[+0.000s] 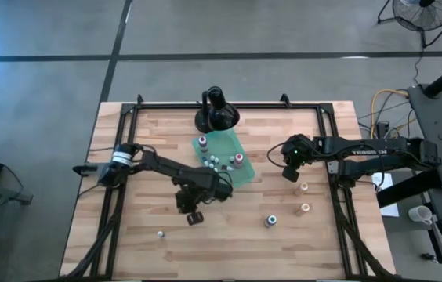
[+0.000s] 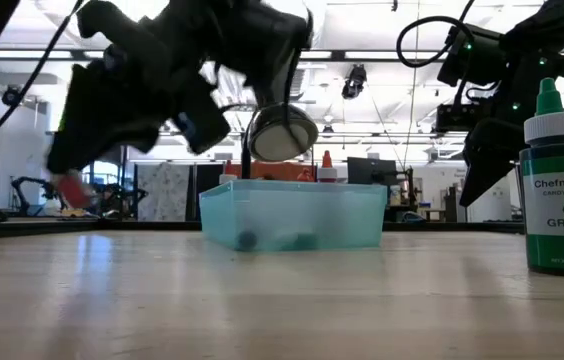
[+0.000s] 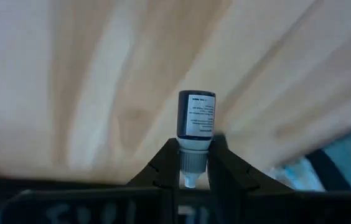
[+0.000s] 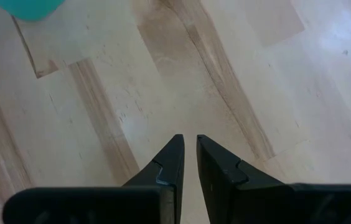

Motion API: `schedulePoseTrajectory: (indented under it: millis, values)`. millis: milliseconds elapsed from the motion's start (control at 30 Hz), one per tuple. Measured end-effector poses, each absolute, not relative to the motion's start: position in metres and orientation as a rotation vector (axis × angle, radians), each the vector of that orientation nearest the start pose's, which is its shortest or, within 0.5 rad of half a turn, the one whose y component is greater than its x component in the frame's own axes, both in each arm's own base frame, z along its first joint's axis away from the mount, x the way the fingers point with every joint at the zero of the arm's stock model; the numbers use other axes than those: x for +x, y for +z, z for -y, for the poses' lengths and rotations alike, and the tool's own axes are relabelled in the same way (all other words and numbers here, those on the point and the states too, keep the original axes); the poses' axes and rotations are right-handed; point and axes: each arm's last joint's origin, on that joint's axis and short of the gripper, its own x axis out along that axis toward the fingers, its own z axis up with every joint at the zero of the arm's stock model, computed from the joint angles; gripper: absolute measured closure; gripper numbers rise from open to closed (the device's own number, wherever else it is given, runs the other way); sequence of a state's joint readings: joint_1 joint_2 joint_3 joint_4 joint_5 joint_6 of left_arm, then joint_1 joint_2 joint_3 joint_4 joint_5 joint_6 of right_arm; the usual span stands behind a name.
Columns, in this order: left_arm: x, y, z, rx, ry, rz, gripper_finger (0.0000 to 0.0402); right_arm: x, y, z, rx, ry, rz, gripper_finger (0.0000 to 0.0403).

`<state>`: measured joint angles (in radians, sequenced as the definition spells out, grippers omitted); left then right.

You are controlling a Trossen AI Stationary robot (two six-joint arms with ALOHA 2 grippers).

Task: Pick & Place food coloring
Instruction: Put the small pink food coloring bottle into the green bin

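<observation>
Now the left hand (image 3: 193,177) pinches a bottle (image 3: 196,116) by its cap; carry it steadily to the tray (image 1: 233,145), while the right hand (image 4: 188,163) waits closed.

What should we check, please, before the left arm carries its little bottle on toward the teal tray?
1. Grip: the left gripper is shut on the bottle, pinching it near the cap end. Ok.
2. Bottle is off the wood: it hangs clear in the grip. Ok.
3. Tray has free room: several bottles already stand in it, with bare floor showing at the near end. Ok.
4. Right gripper is out of the way: shut, holding nothing, over bare table to the tray's right. Ok.
5. Black stand sits behind the tray, off the likely path. Ok.
6. Loose bottles remain on the table, such as the green one. Ok.
</observation>
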<state>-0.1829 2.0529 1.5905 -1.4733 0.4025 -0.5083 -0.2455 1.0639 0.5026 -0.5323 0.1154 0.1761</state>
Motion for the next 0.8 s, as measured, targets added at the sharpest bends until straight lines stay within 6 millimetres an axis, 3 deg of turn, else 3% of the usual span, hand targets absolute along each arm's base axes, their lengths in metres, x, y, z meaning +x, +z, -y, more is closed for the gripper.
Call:
schedulePoseTrajectory:
  millis: [133,433,633,800]
  values:
    - [0.335,0.179,0.067,-0.654,0.110,-2.113,0.0362,0.169,0.169,0.046,0.230,-0.421,-1.069,0.0365]
    - [0.308,0.153,0.065,-0.638,0.085,-2.277,0.0362,0.169,0.169,0.046,0.245,-0.431,-1.072,0.0365]
    - [0.309,0.150,0.064,-0.554,0.072,-2.242,0.0362,0.169,0.169,0.046,0.245,-0.431,-1.071,0.0365]
    - [0.326,0.169,0.062,-0.403,0.112,-2.099,0.0362,0.169,0.169,0.046,0.248,-0.432,-1.071,0.0365]
